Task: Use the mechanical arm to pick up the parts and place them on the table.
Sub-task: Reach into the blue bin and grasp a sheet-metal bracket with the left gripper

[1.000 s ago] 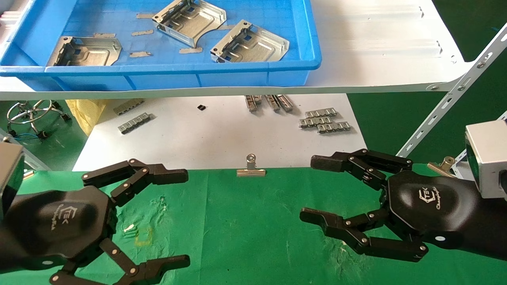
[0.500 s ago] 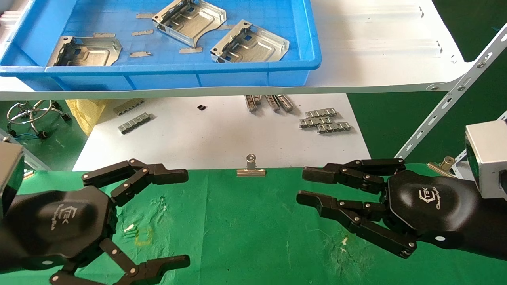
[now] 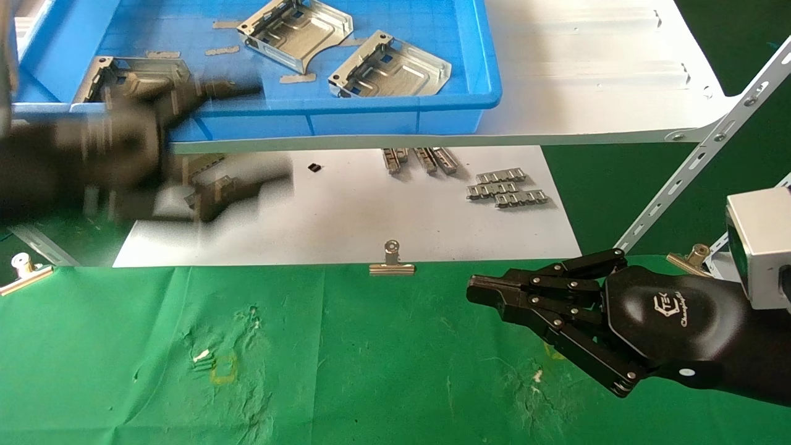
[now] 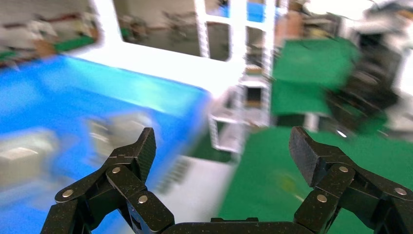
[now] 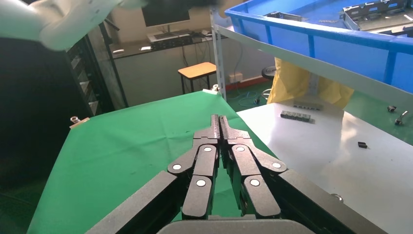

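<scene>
**A:** Where are your hands?

**B:** My left gripper (image 3: 241, 133) is a dark blur at the upper left of the head view, in front of the near wall of the blue tray (image 3: 395, 120). In my left wrist view (image 4: 221, 153) its fingers (image 4: 139, 153) stand wide apart with nothing between them. My right gripper (image 3: 479, 290) sits at the lower right over the table (image 3: 346, 364), fingers pressed together tip to tip and empty; my right wrist view (image 5: 220, 121) shows the same closed pair.

**A:** And the parts?

**B:** Three, all lying in the tray along the top of the frame. The left part (image 3: 139, 77) is at the tray's near left corner, long axis roughly level across the frame, partly behind my blurred left fingers. I cannot tell whether I touch it. The middle part (image 3: 296, 31) is further back, long axis running diagonally from upper left to lower right. The right part (image 3: 389, 68) lies just below and right of it, tilted the same way, clipped corner towards the right.

**A:** Anything else there?

**B:** The tray rests on a white shelf (image 3: 587, 74). Under it lies a white board (image 3: 346, 210) with small grey ribbed strips (image 3: 507, 187) right of centre. A binder clip (image 3: 391, 262) grips the table's far edge at centre frame.
</scene>
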